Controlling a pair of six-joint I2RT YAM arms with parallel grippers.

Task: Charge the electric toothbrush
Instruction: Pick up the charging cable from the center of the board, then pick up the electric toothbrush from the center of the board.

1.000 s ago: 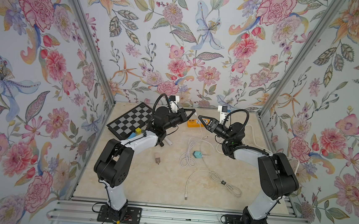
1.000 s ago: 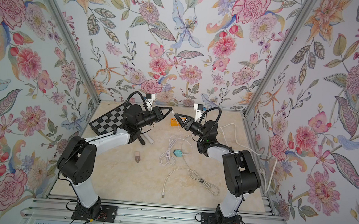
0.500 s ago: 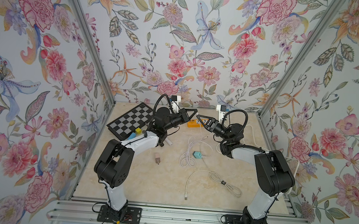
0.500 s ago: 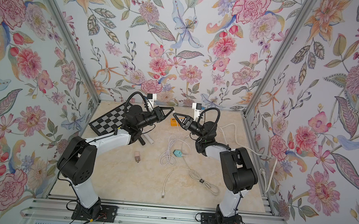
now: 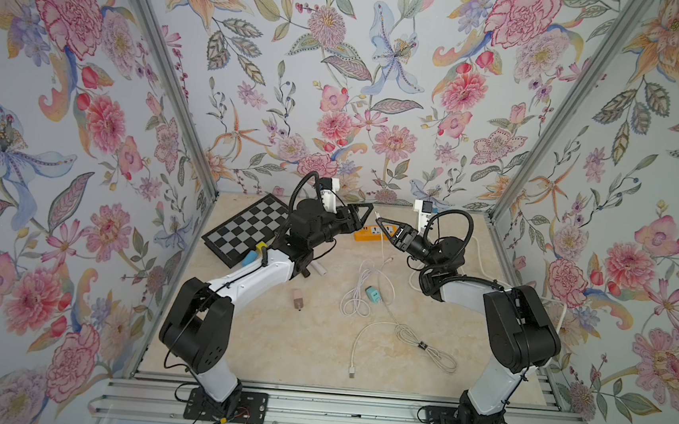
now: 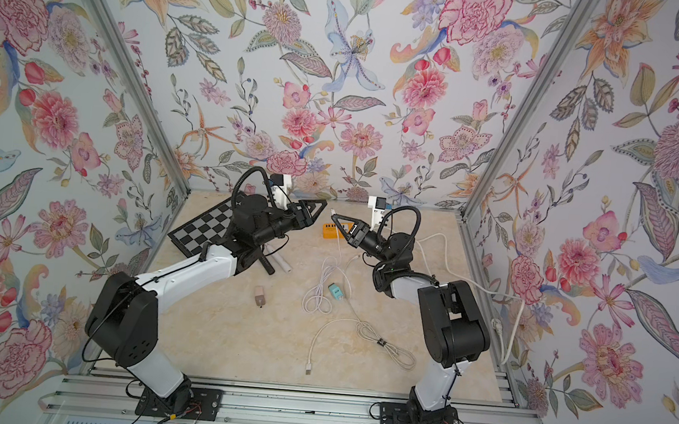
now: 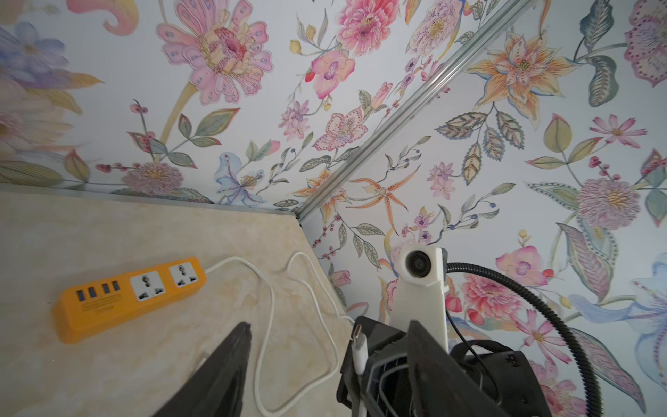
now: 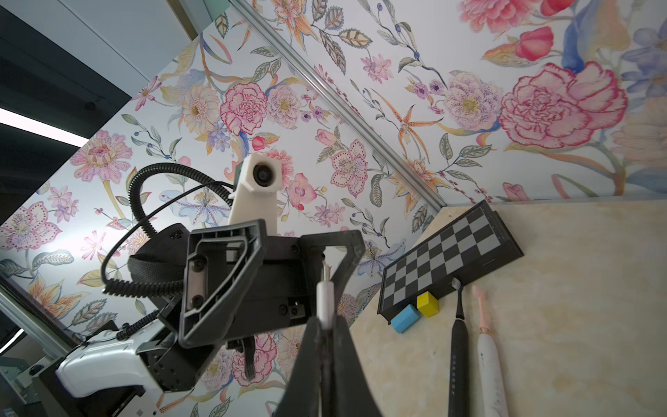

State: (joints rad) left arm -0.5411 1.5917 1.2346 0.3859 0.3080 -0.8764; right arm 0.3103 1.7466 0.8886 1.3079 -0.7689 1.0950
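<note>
Two electric toothbrushes lie side by side on the table by the chessboard, a black one (image 8: pixel 458 346) and a white one with a pink head (image 8: pixel 487 357). In both top views my left arm hides most of them; only the handles' ends show. My right gripper (image 5: pixel 379 221) (image 6: pixel 336 218) (image 8: pixel 326 323) is shut on the white cable's plug (image 8: pixel 326 296) (image 7: pixel 359 348), held above the table. My left gripper (image 5: pixel 364 217) (image 6: pixel 317 212) (image 7: pixel 328 328) is open right in front of it, with the plug beside one finger and no grip on it.
An orange power strip (image 7: pixel 133 296) (image 5: pixel 369 232) lies at the back under the grippers. A teal adapter (image 5: pixel 372 295) sits among white cable loops (image 5: pixel 355 301). A second cable (image 5: pixel 406 336), a chessboard (image 5: pixel 245 230), blue (image 8: pixel 406 317) and yellow (image 8: pixel 427 304) blocks and a small pink piece (image 5: pixel 297 299) also lie about.
My right gripper moved in and shut on the cable plug. My left gripper, shut on the plug before, has opened and let it go.
</note>
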